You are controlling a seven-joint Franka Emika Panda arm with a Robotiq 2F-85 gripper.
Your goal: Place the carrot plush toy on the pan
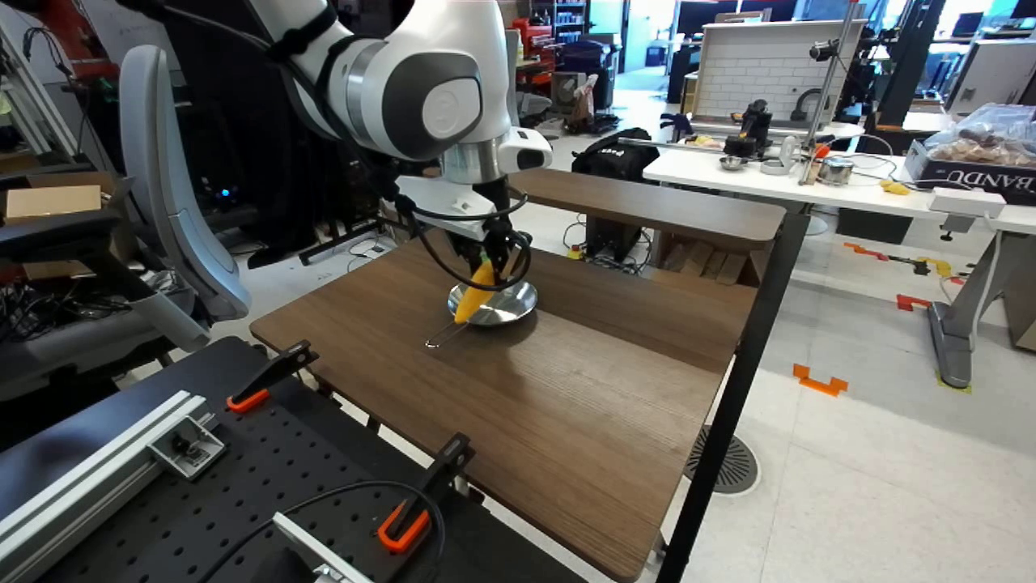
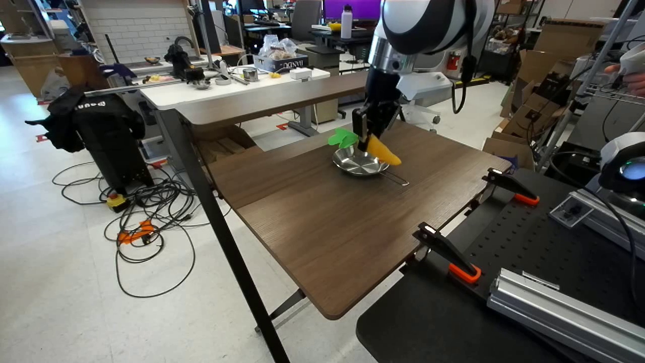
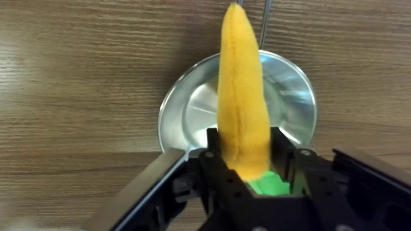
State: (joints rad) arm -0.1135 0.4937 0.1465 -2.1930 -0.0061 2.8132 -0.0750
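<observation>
The carrot plush toy (image 3: 242,96) is held above the pan (image 3: 173,122)

One toy, one pan with one wire handle (image 3: 264,25), one gripper (image 3: 244,138). The toy's orange-yellow body hangs over the pan, slanting down so that its narrow tip reaches past the rim on the handle side; the green leaves (image 2: 343,137) are at the higher end. Whether any of it touches the metal cannot be told.

The gripper is clenched on the toy's thick end, near the leaves. Its two fingers (image 3: 212,139) press opposite sides, parted only by the toy's own width.

The pan rests flat on the brown surface (image 2: 342,227), its handle pointing to the edge where two black clamps (image 2: 446,249) with orange ends reach over from a black bench (image 2: 428,317). In the wrist view, wood grain spreads to left and right of the pan. In both exterior views, a broad stretch of surface lies between the pan and the rounded corner nearest the camera. Along the side opposite the clamps runs one raised shelf (image 1: 647,198), higher than the surface and apart from the pan. One white-and-grey arm (image 1: 445,97) stands over the pan, with the gripper at its lower end.
</observation>
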